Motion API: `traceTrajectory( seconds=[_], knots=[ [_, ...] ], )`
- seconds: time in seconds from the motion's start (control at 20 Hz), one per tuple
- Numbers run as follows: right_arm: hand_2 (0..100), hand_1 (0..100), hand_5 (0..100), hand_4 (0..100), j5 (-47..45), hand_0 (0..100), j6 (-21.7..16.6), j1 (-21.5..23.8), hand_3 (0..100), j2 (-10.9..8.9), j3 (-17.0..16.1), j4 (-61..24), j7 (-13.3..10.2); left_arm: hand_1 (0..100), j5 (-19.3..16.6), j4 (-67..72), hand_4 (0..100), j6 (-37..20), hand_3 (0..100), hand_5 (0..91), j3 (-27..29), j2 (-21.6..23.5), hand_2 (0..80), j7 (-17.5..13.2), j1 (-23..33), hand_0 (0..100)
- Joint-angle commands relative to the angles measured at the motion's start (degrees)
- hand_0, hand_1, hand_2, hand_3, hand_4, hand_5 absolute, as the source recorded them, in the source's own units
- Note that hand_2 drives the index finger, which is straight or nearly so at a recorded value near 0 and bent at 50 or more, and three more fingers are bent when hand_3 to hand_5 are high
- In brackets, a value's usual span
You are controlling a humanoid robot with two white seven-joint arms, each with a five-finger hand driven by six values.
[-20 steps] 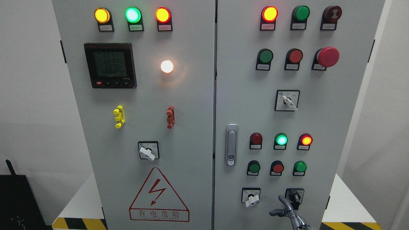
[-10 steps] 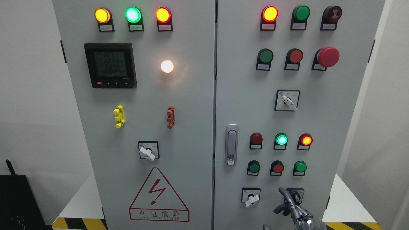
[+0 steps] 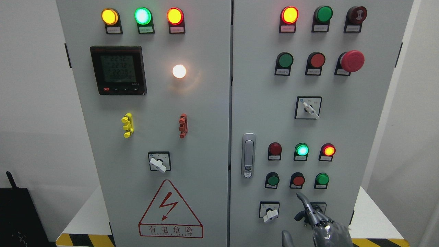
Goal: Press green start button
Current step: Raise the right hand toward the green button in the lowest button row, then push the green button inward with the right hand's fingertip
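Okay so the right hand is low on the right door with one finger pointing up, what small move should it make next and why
Probably keep raising the right hand. Its extended fingertip sits below the bottom button row, touching nothing. That row has two green buttons, one up-left and one up-right; which is the start button I cannot tell.

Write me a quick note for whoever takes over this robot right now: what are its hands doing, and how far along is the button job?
Right hand: low at the right door of the cabinet, index finger extended, pointing up, holding nothing.
Left hand: out of view.
Green buttons flank a red button just above the fingertip.
Done: nothing pressed yet; the fingertip is below the row.
Left: reach the green start button and press it. Labels are unreadable, so which one is start is unclear.
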Motion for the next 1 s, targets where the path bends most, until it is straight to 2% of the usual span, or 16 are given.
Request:
traceTrajectory(
  seconds=[0.0, 0.95],
  knots=[
    [0, 35, 71, 64, 1.2, 57, 0.7, -1.2, 57, 0.04, 2.0, 1.2, 0.3, 56, 0.0, 0.0, 0, 0.0, 0, 0.0, 0.0, 0.0, 0.0, 0.0, 0.0, 12],
    [0, 35, 71, 64, 1.3, 59, 1.4, -6.3, 57, 0.13, 3.1, 9.3, 0.2, 56, 0.0, 0.0, 0, 0.0, 0, 0.0, 0.0, 0.0, 0.0, 0.0, 0.0, 12]
  ],
)
